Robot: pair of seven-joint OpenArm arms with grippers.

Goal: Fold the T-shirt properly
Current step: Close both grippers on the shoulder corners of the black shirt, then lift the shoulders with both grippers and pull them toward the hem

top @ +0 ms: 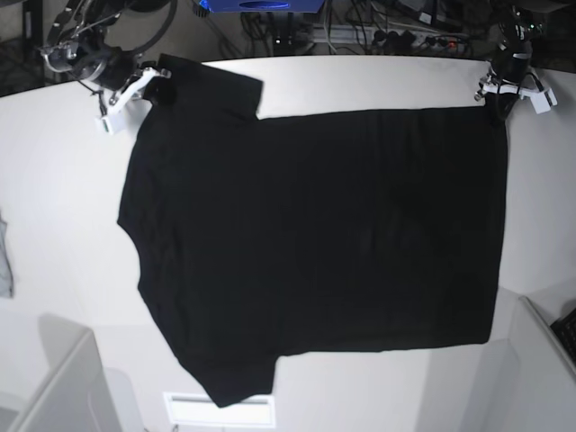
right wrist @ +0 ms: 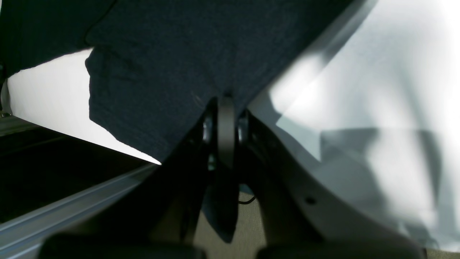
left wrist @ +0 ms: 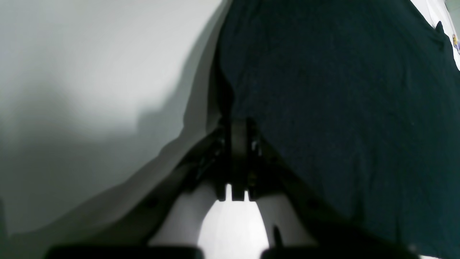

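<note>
My left gripper (top: 497, 106) and right gripper (top: 158, 90) each pinch a far corner of the T-shirt (top: 315, 243), ready to fold it over the bench (top: 54, 198).

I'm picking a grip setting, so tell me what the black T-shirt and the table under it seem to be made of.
T-shirt: soft knit cloth, likely cotton, matte; a fine weave grain shows close up, and it lies limp with gentle wrinkles.
Table: smooth, hard-looking white surface with a soft sheen, perhaps laminate or painted board; the pictures cannot settle which.
</note>
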